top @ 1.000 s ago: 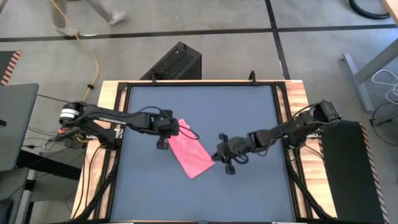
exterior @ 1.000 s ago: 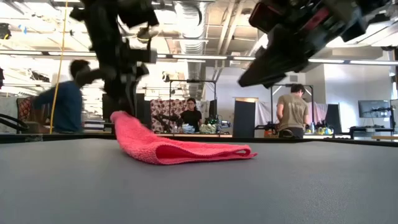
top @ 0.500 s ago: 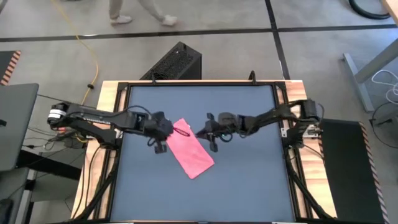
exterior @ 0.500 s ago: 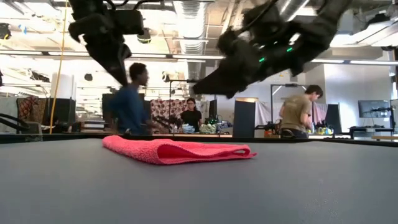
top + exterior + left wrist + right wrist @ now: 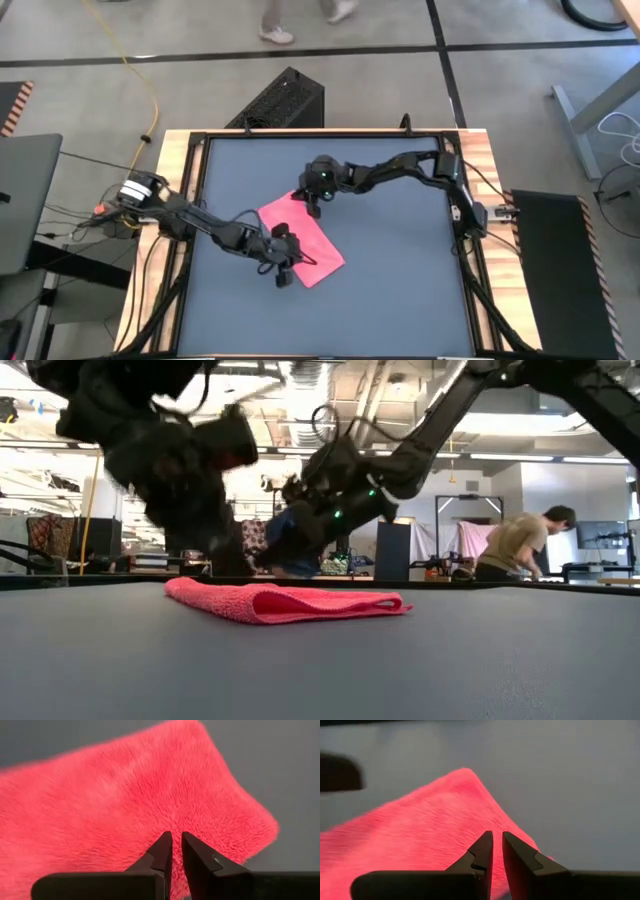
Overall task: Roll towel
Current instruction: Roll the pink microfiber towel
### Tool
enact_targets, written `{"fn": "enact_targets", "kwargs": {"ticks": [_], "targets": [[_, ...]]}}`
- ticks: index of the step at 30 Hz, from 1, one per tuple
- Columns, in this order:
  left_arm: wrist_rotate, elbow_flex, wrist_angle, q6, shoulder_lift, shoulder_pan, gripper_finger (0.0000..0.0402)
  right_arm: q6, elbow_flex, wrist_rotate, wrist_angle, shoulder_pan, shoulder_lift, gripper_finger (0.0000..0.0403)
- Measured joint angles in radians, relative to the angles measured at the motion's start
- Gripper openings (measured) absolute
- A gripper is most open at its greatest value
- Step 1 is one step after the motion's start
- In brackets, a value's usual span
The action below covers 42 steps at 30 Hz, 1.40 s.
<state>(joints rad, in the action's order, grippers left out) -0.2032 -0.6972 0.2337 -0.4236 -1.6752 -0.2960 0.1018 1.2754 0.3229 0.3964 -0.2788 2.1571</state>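
Both arms have swapped ends of the cloth since a second ago: the left gripper (image 5: 287,262), which then hung at the far-left corner of the small bright pink plush towel (image 5: 301,240), now sits low at its near edge, while the right gripper (image 5: 313,201) has swung from the near-right corner across to the far corner. Meanwhile the cloth itself has settled — its lifted end is down, and it lies folded flat on the dark grey tabletop (image 5: 400,290).

From the left wrist camera, the left gripper's two dark fingers (image 5: 161,852) stand nearly pressed together with only a thin slit between them, holding nothing; the towel (image 5: 115,805) fills the space just ahead of and beneath their tips, its rounded corner off to one side.

Seen past the right wrist, the right gripper (image 5: 497,851) has its fingers drawn just as close, also empty, pointing at the towel (image 5: 430,825) right in front of them, with its pointed corner a little beyond the tips.

At table height the towel (image 5: 285,601) is a low flat fold — the left gripper (image 5: 215,545) just behind its one end, the right gripper (image 5: 285,545) beyond its middle; whether either touches the cloth I cannot tell. Past the table, a person (image 5: 520,545) bends forward.
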Motion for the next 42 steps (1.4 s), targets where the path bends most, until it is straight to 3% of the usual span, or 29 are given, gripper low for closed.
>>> {"fn": "enact_targets", "kwargs": {"ticks": [8, 14, 24, 36, 42], "targets": [[0.054, -0.023, -0.010, -0.041, -0.058, -0.003, 0.0029, -0.015, 0.053, -0.025, -0.062, -0.004, 0.093, 0.0030], [0.054, -0.023, -0.194, -0.053, 0.006, -0.003, 0.0029, -0.023, 0.051, -0.124, -0.242, 0.001, 0.059, 0.0011], [-0.006, -0.020, -0.363, -0.002, 0.125, -0.044, 0.0029, -0.026, 0.021, -0.435, -0.577, 0.097, -0.087, 0.0017], [-0.018, -0.017, -0.398, 0.138, 0.326, -0.078, 0.0029, 0.012, -0.017, -0.435, -0.566, 0.177, -0.287, 0.0063], [-0.022, 0.100, -0.266, 0.034, 0.295, -0.118, 0.0029, -0.033, -0.044, -0.429, -0.551, 0.184, -0.341, 0.0065]]}}
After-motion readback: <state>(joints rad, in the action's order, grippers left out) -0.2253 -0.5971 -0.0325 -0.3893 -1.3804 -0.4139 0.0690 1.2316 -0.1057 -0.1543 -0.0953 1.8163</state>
